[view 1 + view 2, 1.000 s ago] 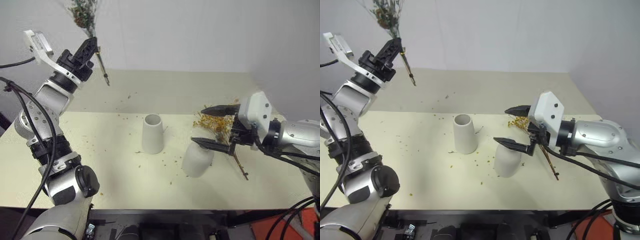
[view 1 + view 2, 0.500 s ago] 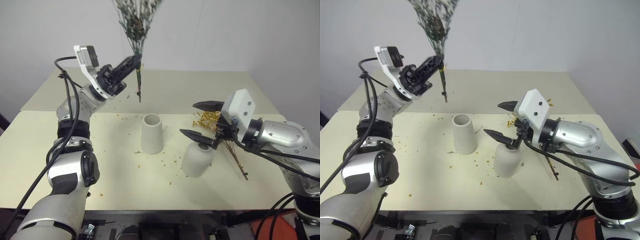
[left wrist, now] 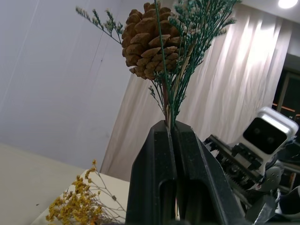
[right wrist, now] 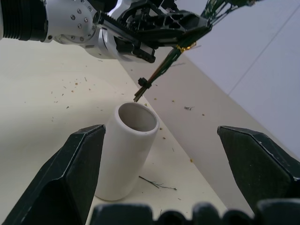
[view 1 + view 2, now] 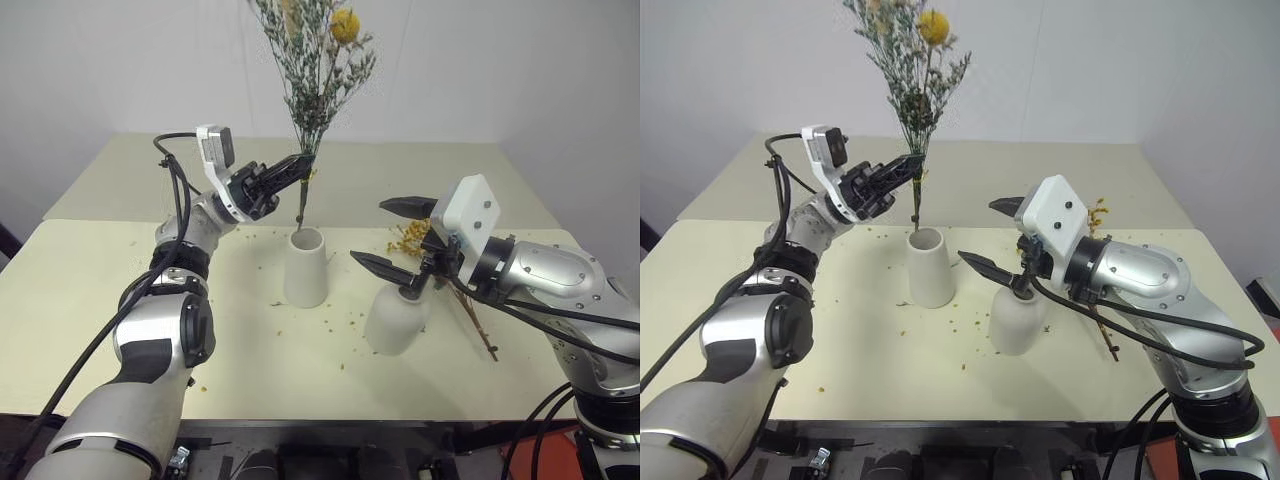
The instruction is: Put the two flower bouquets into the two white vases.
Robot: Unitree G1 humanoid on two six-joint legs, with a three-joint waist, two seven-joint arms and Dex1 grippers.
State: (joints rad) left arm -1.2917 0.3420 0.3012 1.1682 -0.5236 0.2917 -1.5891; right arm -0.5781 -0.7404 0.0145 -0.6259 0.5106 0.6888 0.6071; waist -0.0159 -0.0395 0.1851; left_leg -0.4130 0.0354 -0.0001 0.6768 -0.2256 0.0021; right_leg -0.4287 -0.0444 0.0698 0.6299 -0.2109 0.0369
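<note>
a matte cream bench [image 5: 150, 330], flecked with dry crumbs, carries a tall tapered white vase [image 5: 305, 267] with a wide round mouth at centre frame and, just right of it, a shorter rounded vase [image 5: 396, 318] whose narrow neck is partly hidden behind the right gripper [image 5: 392, 236]. that gripper's black pointed jaws stand wide apart, holding nothing, one tip just over the short vase. the left gripper [image 5: 296, 167], upper centre, has its jaws pressed tight on the thin stems of the sparse grey-green bouquet [image 5: 318, 70], which stands upright with a yellow ball flower at the top; its scaly brown cone [image 3: 149, 40] shows in the left wrist view. the stem ends hang just above the tall vase's mouth. the bushy yellow-orange bouquet [image 5: 412, 238] lies on the bench right of centre, mostly hidden behind the right arm. no writing can be read.
</note>
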